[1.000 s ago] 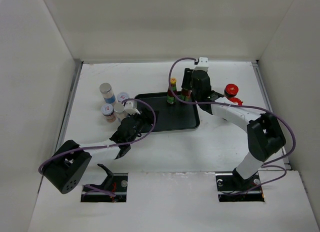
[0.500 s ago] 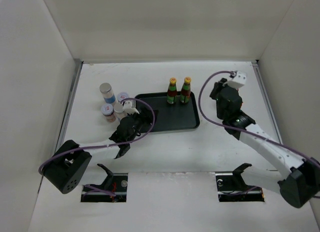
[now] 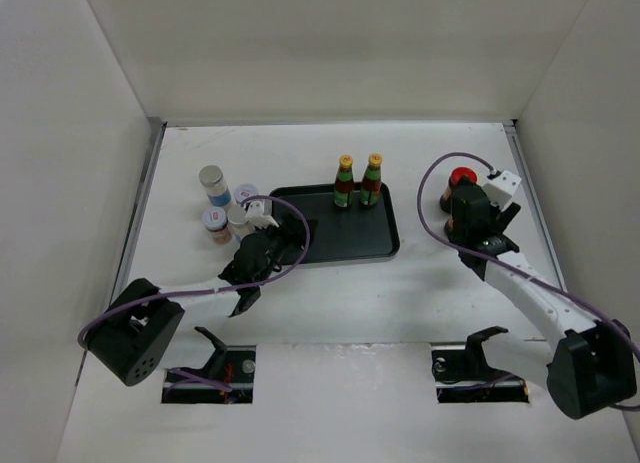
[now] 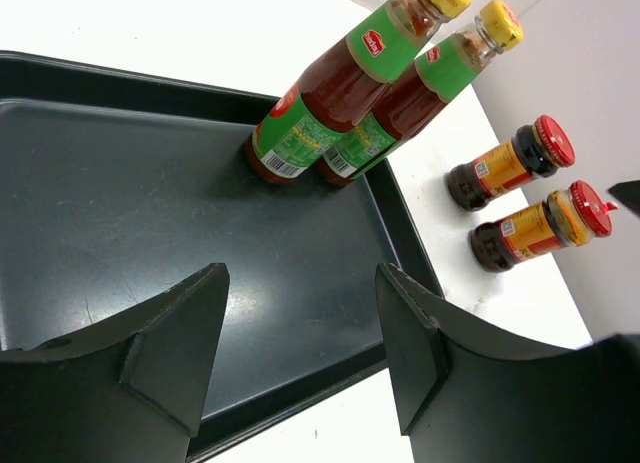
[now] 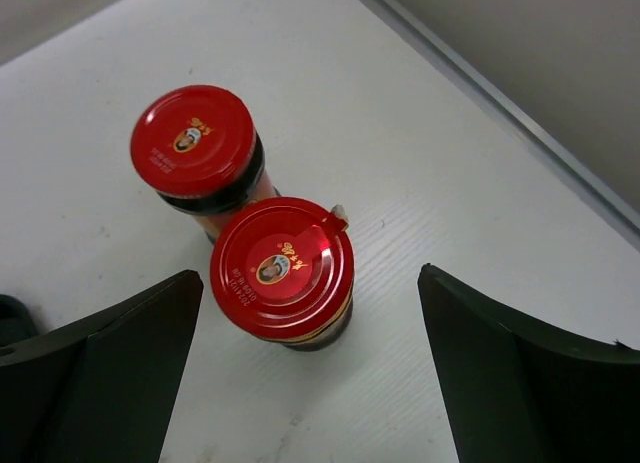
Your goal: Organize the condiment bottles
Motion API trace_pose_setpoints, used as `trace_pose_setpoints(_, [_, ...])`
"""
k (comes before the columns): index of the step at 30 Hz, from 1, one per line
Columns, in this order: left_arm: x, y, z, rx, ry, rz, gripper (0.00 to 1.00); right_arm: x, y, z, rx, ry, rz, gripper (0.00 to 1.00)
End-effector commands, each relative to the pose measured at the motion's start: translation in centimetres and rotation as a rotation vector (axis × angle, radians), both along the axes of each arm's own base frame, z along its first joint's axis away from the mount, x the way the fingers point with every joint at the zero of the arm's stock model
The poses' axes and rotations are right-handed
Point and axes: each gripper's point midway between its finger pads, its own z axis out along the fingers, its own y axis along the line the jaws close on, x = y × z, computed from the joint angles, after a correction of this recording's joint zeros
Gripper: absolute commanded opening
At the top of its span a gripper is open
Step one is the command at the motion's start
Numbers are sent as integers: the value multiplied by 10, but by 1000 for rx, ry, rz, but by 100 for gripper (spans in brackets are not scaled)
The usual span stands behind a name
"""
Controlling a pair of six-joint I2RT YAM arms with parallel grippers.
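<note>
Trouble spot: my right gripper (image 5: 308, 313) hung wide open, empty, over two close-set red-lidded jars (image 5: 281, 268) at 3 o'clock of the tray (image 3: 340, 245); closing carelessly could topple the neighbour. My left gripper (image 4: 300, 328) gaped empty over it.

red-lid jar (image 5: 282, 268) upright | 2nd red-lid jar (image 5: 195, 138) just beside | jaws wide apart

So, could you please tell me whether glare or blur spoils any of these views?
Left wrist view: mild sheen on the black tray, yellow-capped bottles sharp. Right wrist view: red-lidded jars crisp, near fingers dark. Top view: even light, faint shadows, no glare.
</note>
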Motion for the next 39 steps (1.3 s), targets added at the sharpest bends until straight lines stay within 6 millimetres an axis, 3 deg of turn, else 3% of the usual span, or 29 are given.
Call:
trace_pose_setpoints(1, [0, -2, 15, -48, -44, -11, 59, 16, 6, -10, 66, 17, 52, 96])
trace_pose_setpoints(5, [-1, -3, 15, -44, -48, -16, 59, 32, 13, -19, 97, 32, 121, 95])
trace_pose_setpoints(9, [0, -1, 17, -49, -50, -12, 59, 41, 3, -29, 102, 57, 98, 95])
trace_pose_setpoints(13, [0, -3, 15, -42, -47, -16, 59, 50, 6, -37, 124, 71, 120, 92])
trace_pose_setpoints(23, [-2, -5, 18, -49, -53, -23, 58, 60, 5, -42, 80, 25, 93, 59])
trace_pose_setpoints(27, [-2, -5, 17, -45, -54, -21, 58, 47, 31, -24, 65, -19, 155, 51])
trace_pose_setpoints(33, [-3, -7, 18, -46, -55, -25, 58, 20, 82, 44, 51, -151, 297, 50])
trace_pose_setpoints(36, [-1, -4, 18, -46, -55, -16, 58, 13, 118, 68, 67, -197, 403, 50])
trace_pose_setpoints(39, [-2, 0, 22, -51, -68, -7, 58, 16, 166, 73, 106, -204, 528, 50])
